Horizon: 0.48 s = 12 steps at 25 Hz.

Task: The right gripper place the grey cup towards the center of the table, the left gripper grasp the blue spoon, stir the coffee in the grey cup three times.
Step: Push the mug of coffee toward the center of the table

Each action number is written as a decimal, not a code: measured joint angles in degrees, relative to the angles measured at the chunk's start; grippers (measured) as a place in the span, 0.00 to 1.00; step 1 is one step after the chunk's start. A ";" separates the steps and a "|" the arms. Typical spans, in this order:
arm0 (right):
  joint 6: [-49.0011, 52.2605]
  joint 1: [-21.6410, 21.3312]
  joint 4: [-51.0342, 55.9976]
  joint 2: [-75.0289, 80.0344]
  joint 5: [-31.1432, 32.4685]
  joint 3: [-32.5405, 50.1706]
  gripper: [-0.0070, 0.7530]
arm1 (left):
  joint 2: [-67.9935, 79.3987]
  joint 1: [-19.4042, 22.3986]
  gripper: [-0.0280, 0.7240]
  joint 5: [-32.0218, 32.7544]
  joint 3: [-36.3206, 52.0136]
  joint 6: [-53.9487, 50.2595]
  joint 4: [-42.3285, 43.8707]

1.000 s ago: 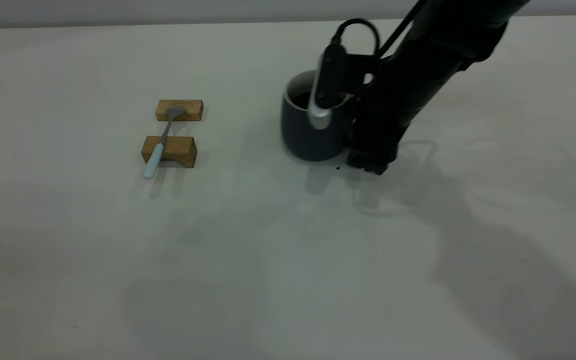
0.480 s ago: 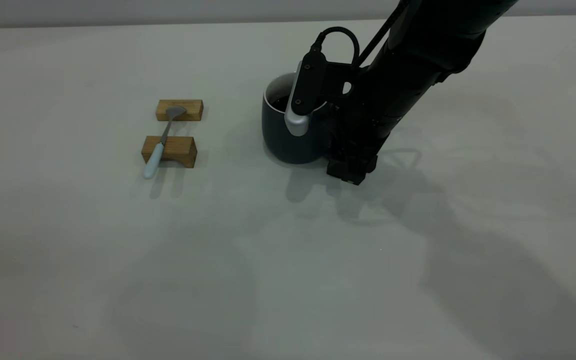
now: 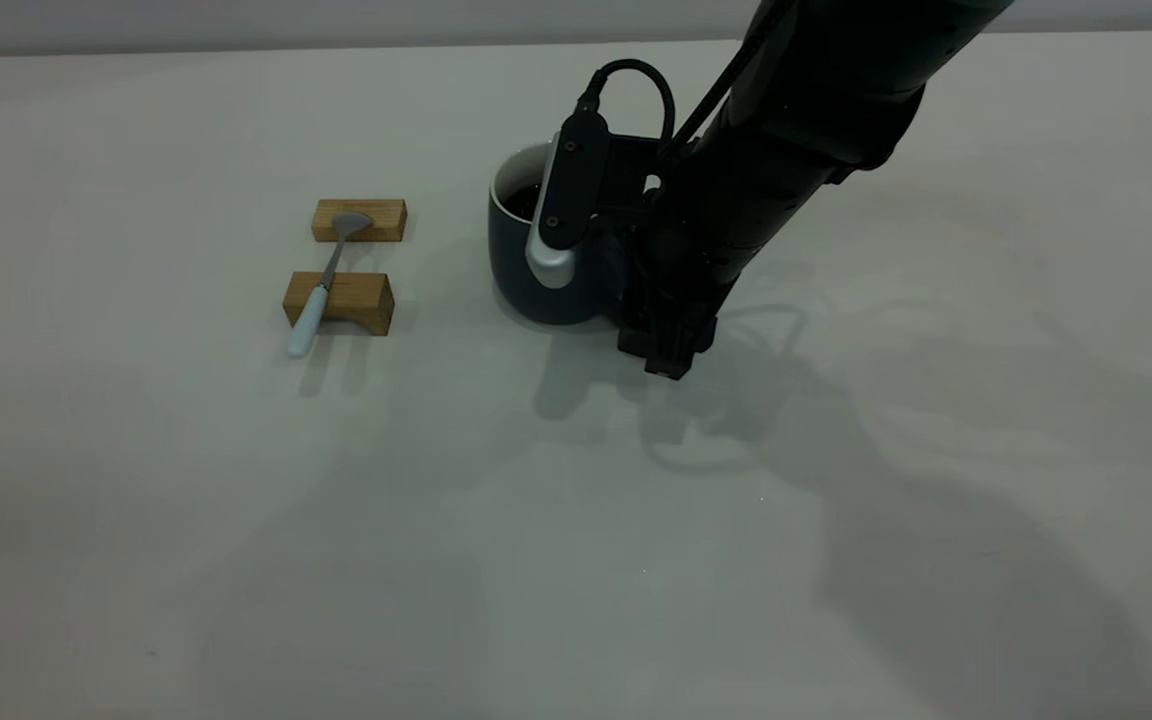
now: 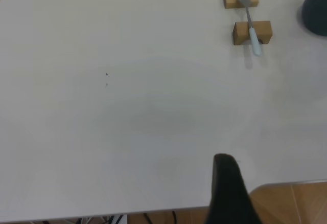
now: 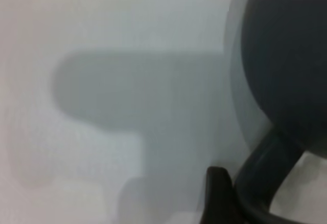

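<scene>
The grey cup [image 3: 521, 270] holds dark coffee [image 3: 519, 201] and stands on the table [image 3: 536, 550], right of the middle. My right gripper [image 3: 664, 345] is open at its handle, on the side away from the spoon. In the right wrist view a black finger [image 5: 217, 193] presses against the handle [image 5: 260, 173] below the cup's body [image 5: 291, 55]. The blue spoon [image 3: 321, 285] lies across two wooden blocks, left of the cup. Of my left gripper [image 4: 227, 173] a single dark finger shows, far from the spoon [image 4: 250, 27], near the table's edge.
Two tan wooden blocks [image 3: 359, 220] [image 3: 346, 302] carry the spoon. The cup's edge [image 4: 314, 9] shows in the left wrist view. Wooden floor [image 4: 291, 203] lies past the table edge beside the left finger. Bare table surface spreads in front of the cup.
My right gripper has slid the grey cup leftward, toward the spoon and blocks, over both earlier frames. The spoon and the blocks have stayed put.
</scene>
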 joint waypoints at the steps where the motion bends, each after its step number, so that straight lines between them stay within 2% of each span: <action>1: 0.00 0.00 0.13 0.00 -0.07 0.00 0.73 | 0.00 0.00 0.75 0.00 0.00 0.00 0.00; 5: 0.18 -0.05 1.69 0.05 -1.60 0.00 0.73 | 0.00 0.00 0.75 0.00 0.00 0.00 0.00; 12: 0.88 -3.04 13.27 0.05 -3.92 0.00 0.73 | 0.00 0.00 0.75 0.00 0.00 0.00 0.00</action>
